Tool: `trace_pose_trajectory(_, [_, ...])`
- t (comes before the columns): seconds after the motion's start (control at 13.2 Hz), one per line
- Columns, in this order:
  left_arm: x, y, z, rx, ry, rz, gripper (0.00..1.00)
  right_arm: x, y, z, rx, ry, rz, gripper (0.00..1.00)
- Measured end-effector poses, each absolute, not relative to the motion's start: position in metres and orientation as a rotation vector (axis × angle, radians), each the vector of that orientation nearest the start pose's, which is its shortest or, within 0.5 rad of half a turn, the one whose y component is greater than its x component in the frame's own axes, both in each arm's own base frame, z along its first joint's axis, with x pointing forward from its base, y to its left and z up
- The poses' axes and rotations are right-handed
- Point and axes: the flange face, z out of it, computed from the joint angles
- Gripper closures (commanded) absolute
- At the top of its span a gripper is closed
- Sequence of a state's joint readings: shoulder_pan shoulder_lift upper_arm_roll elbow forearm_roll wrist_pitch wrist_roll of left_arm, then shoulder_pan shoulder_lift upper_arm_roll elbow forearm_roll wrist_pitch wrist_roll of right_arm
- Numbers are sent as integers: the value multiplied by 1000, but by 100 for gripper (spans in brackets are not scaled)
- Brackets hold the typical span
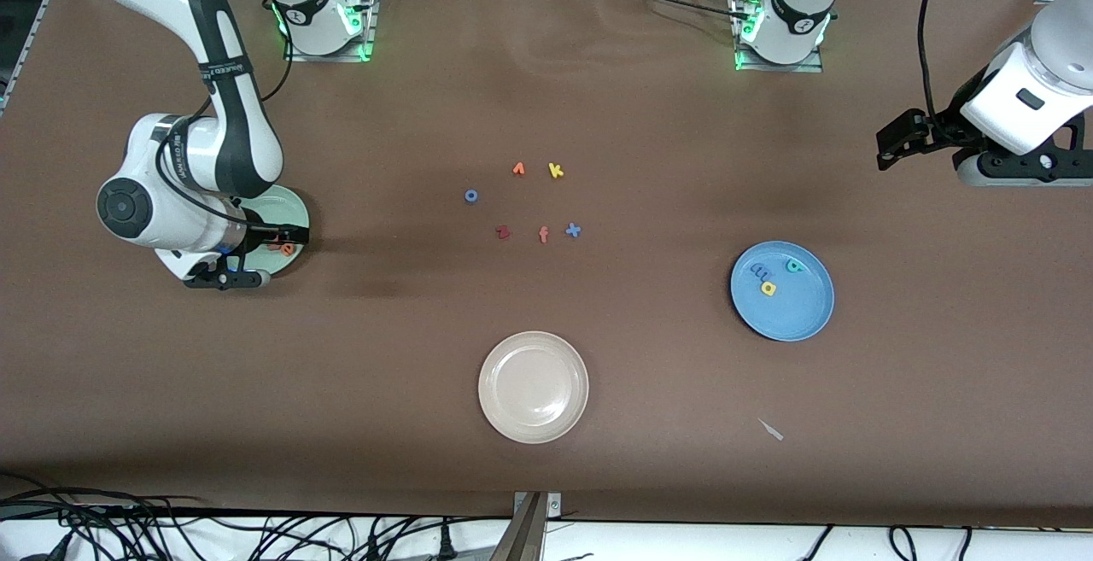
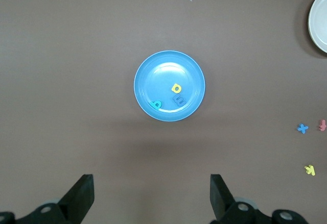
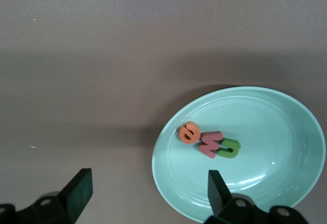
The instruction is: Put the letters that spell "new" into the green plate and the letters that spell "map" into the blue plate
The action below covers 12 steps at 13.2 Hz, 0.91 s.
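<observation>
The green plate [image 1: 295, 202] lies at the right arm's end of the table, mostly hidden under that arm. In it lie the orange e [image 3: 189, 132], the salmon-pink w [image 3: 210, 143] and the green n [image 3: 230, 148], touching in a row. My right gripper [image 3: 148, 193] hangs open and empty over the plate's edge [image 1: 286, 236]. The blue plate [image 1: 803, 313] holds the blue m [image 2: 180, 99], the yellow a [image 2: 176, 88] and the teal p [image 2: 155, 104]. My left gripper [image 2: 152, 196] is open and empty, raised over bare table near the left arm's end [image 1: 892, 147].
A beige plate [image 1: 534, 386] sits nearest the front camera. Loose letters lie mid-table: an orange one [image 1: 518, 169], yellow k [image 1: 556, 171], a blue ring [image 1: 470, 195], dark red z [image 1: 503, 232], salmon f [image 1: 544, 235], blue x [image 1: 573, 230]. A white scrap [image 1: 771, 429] lies nearer the camera than the blue plate.
</observation>
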<state>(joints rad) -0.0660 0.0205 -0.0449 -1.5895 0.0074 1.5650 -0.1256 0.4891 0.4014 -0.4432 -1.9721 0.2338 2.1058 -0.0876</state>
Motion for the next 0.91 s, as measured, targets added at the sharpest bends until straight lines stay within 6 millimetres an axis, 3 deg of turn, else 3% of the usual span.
trace_pose_trajectory(0.53, [556, -61, 604, -3129, -23, 69, 0, 590, 60, 279, -3100, -26, 344, 0])
trace_pose_trajectory(0.91, [556, -61, 604, -3129, -23, 68, 0, 610, 71, 327, -3079, -61, 369, 0])
